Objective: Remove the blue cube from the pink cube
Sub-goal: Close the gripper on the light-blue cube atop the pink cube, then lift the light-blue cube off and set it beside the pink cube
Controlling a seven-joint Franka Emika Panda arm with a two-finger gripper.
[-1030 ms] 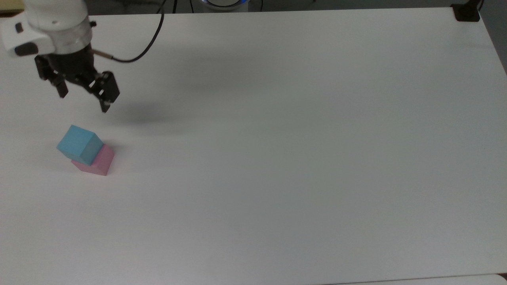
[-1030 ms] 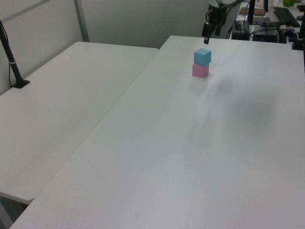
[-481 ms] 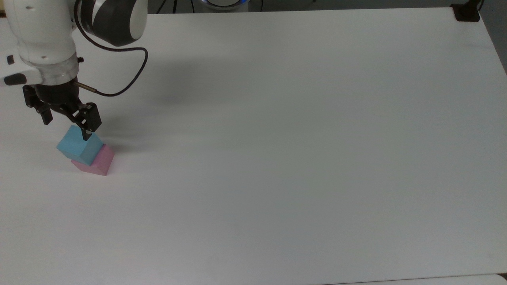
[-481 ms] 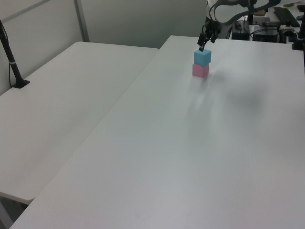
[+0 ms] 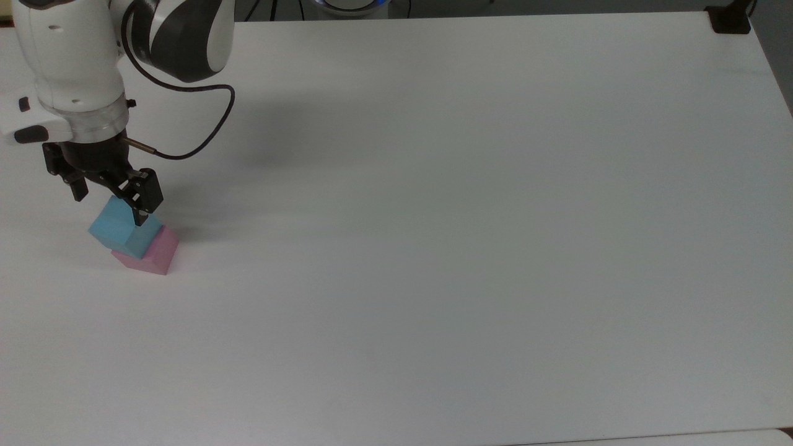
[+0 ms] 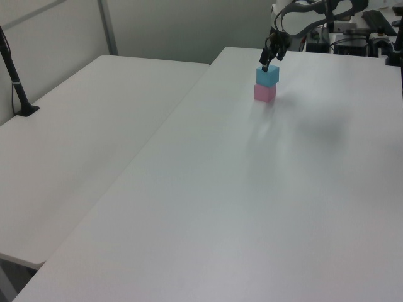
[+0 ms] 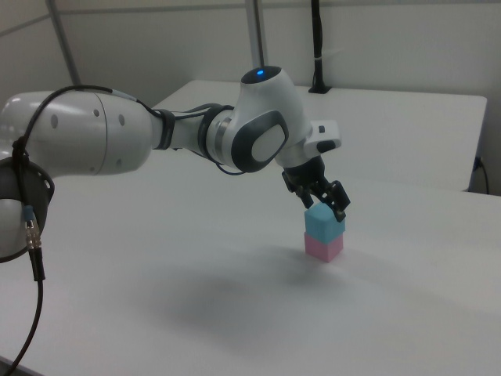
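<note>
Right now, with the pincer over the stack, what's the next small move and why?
Probably lower a little more, then close. The pincer is open and straddles the top of the blue cube, fingers at opposite sides but only near its upper edge. The blue cube sits squarely on the pink cube, so a deeper grip should let it lift off cleanly without nudging the pink one.

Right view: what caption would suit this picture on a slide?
Robot arm's open gripper hangs over a blue cube stacked on a pink cube on a white table.
</note>
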